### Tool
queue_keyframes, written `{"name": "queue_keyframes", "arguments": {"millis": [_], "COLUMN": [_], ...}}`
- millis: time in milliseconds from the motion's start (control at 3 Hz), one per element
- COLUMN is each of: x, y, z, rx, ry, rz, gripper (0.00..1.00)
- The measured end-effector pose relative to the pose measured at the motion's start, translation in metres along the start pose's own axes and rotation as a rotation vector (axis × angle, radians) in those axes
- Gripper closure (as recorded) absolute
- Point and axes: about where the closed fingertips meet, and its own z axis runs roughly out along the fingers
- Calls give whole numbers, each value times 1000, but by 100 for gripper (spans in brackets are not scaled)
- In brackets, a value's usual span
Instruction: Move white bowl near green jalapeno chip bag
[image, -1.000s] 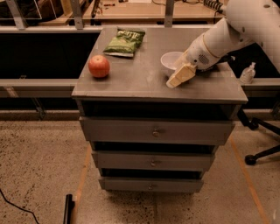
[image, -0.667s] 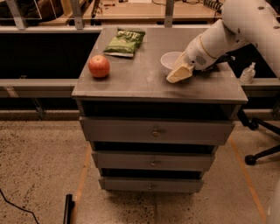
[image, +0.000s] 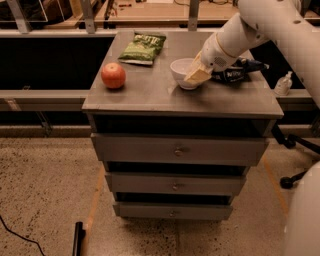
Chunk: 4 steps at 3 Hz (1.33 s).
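My gripper (image: 197, 75) is at the right rim of the white bowl (image: 181, 71), overlapping it, with my arm (image: 250, 25) reaching in from the upper right. The bowl is upright, right of centre on the grey cabinet top (image: 150, 95). The green jalapeno chip bag (image: 142, 48) lies flat toward the back, apart from the bowl and to its left. A red apple (image: 113, 75) stands near the left edge. A dark snack bag (image: 235, 75) lies just behind my wrist. Three closed drawers (image: 177, 149) face the camera below.
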Motion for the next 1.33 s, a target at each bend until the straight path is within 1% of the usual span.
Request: {"name": "queue_keyframes", "arguments": {"millis": [333, 667, 1000, 1333], "x": [-28, -53, -67, -68], "y": [-14, -28, -41, -55], "z": [6, 18, 37, 60], "rx": [7, 16, 12, 7], "ry": [2, -12, -16, -9], "rz": [-123, -214, -259, -255], "gripper": [100, 100, 100, 84]}}
